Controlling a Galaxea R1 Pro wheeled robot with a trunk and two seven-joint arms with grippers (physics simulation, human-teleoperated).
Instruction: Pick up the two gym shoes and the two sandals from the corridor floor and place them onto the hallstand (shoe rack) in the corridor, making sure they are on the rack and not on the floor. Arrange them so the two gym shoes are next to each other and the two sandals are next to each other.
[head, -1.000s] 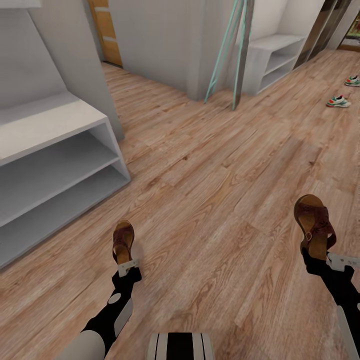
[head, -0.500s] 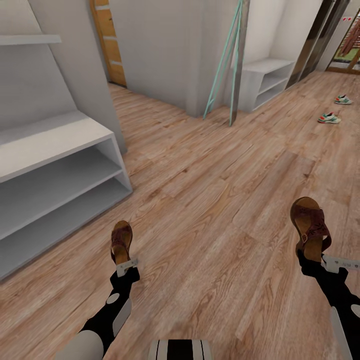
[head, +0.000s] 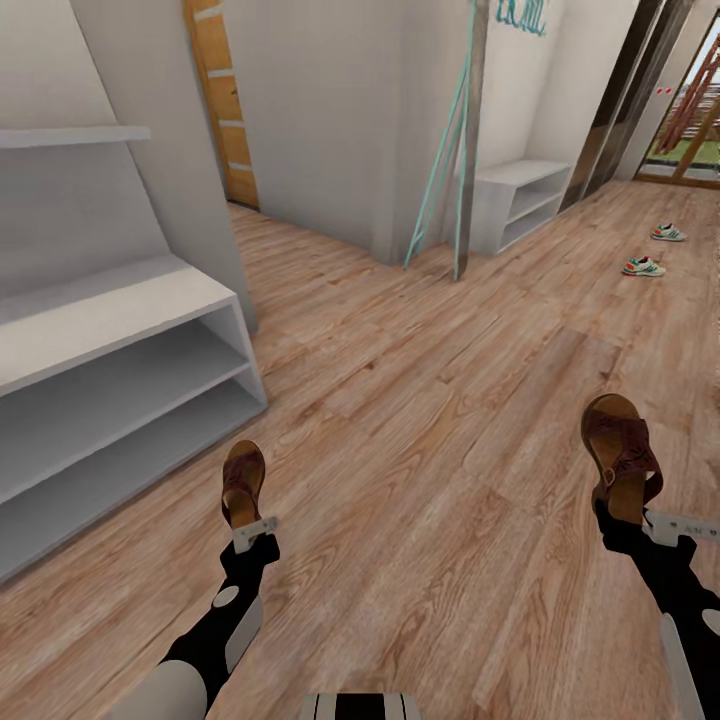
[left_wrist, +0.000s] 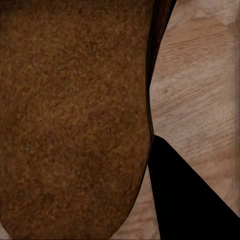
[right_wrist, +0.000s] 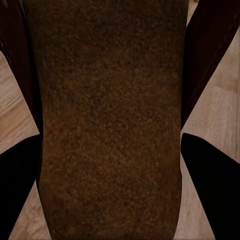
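Each arm carries one dark brown sandal above the corridor floor. My left gripper is shut on the heel of the left sandal, whose footbed shows close up in the left wrist view. My right gripper is shut on the heel of the right sandal, its footbed between dark fingers in the right wrist view. The hallstand stands at the left, its top and two shelf rows bare. Two gym shoes lie far off at the right on the floor.
A second pale shelf unit stands at the back beside a teal leaning frame and a grey post. A wooden door is behind the hallstand. Open plank floor lies between me and the gym shoes.
The head view has tilted upward, showing more of the walls and far doorway. Both arms still hold their sandals in the same place relative to me.
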